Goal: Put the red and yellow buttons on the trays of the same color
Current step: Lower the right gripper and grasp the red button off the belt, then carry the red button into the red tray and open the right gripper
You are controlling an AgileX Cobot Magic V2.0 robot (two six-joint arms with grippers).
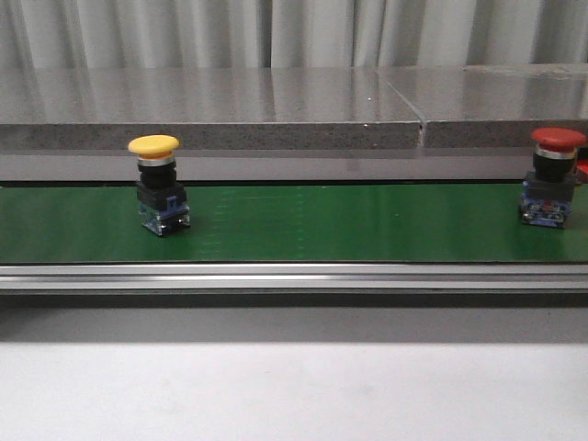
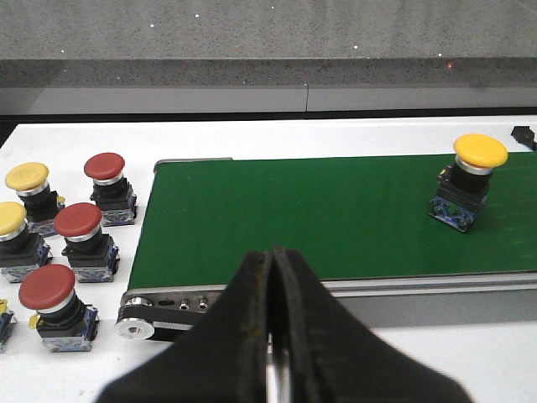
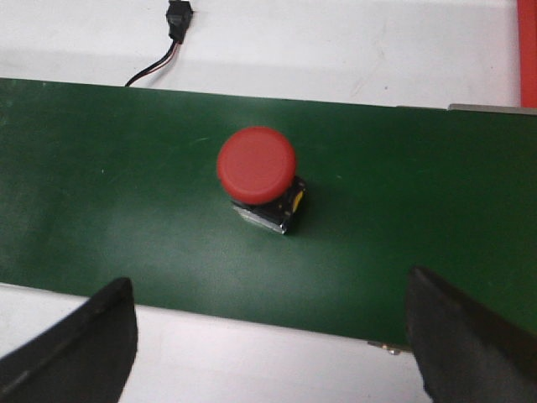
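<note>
Two end effectors are yours to run, and neither holds anything. Your right end effector hangs with its fingers spread wide, and the red button stands upright on the green belt just ahead of it, centred on the gap between the fingers. Your left end effector has its fingers pressed together on nothing; the yellow button stands on the belt well ahead of it and off to one side. Near the belt's end, beside that end effector, spare red and yellow buttons sit grouped on the white table.

By my reading, you are at the approach for the red pick. Next you should lower the right end effector straight down until the fingers flank the button's body under the cap, then close. A red edge beyond the belt may be the matching tray; you cannot confirm that from here.
</note>
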